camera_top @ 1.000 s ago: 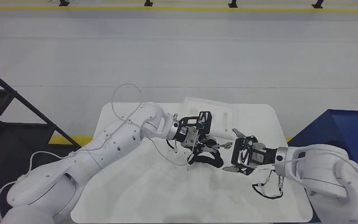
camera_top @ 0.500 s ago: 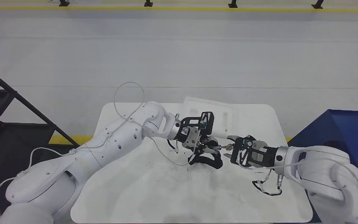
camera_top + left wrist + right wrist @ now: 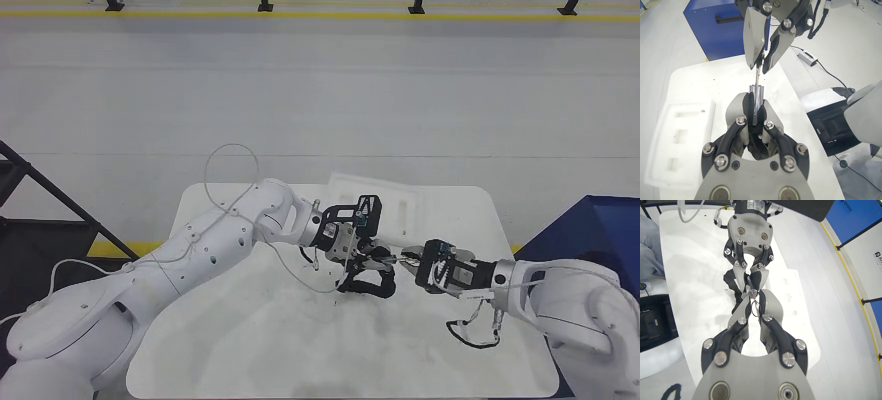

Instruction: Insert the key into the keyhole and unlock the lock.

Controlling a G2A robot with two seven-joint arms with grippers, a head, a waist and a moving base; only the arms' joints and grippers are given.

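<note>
**Key tip at the lock, both jaws gripping**

We see the left jaws clamped narrow on the lock (image 3: 756,98), a chrome cylinder that juts out beyond their tips. The right jaws pinch the key (image 3: 758,72) by its head. The blade's tip touches the lock's end face; how deep it sits we cannot tell. A ring (image 3: 754,308) hangs from the key between the right jaws. Both meet near the middle of the table (image 3: 250,340), with a black cable (image 3: 365,288) trailing beneath the lock. A white foam tray (image 3: 390,200) lies at the far edge.
</note>
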